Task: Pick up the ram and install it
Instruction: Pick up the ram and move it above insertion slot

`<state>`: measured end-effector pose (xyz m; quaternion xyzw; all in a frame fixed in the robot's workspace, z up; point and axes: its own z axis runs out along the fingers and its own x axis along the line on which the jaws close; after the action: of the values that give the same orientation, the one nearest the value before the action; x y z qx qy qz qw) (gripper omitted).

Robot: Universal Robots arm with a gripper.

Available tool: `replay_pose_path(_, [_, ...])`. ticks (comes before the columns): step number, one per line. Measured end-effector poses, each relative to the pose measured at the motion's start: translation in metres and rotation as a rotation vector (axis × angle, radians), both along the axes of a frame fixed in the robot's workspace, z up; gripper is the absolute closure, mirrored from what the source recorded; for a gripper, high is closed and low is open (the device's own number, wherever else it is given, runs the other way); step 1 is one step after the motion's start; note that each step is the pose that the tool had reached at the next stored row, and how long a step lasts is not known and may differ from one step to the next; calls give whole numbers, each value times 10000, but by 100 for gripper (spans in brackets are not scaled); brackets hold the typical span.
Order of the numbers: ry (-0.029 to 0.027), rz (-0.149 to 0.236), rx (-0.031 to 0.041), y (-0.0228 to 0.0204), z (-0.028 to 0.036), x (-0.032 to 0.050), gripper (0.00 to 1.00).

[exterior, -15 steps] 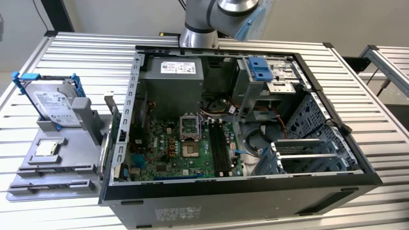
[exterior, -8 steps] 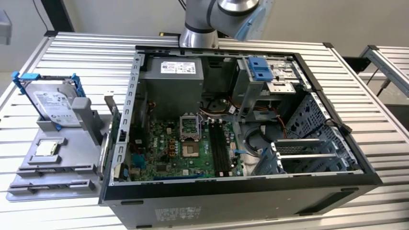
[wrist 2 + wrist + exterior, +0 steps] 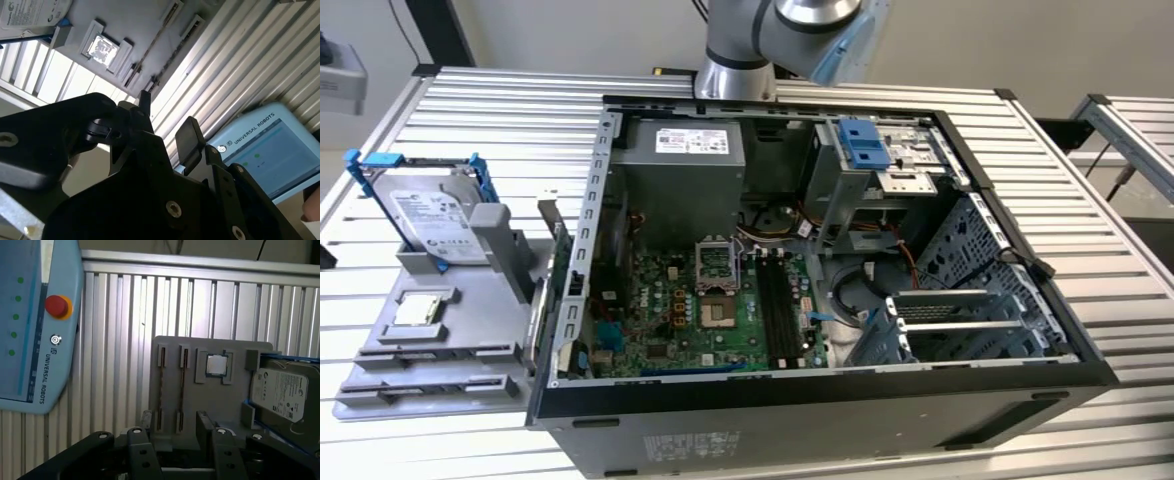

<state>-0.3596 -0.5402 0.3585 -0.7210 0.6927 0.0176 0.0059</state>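
Two sticks are seen on edge in the holders of the grey fixture point(image 3: 240, 347): the ram point(image 3: 161, 390) and a second ram point(image 3: 182, 382) just beside it, parallel. The gripper point(image 3: 176, 424) is held apart from them, fingers point(image 3: 205, 422) spread, nothing grasped. Both stick ends are framed in the gap. A square chip point(image 3: 216, 365) and a hard drive point(image 3: 282, 392) are seated on the same fixture. A teach pendant point(image 3: 35, 325) is laid on the slatted table point(image 3: 120, 340). In the exterior view, the open case point(image 3: 606, 200) with its motherboard point(image 3: 670, 310) is set just beside the fixture.
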Motion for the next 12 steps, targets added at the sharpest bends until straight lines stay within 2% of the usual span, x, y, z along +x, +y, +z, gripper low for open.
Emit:
replay_pose_path(5, [-3,0,2,0,-22,0,0])
replay_pose_path(12, [-1,-5,-6,4,-140,-1,0])
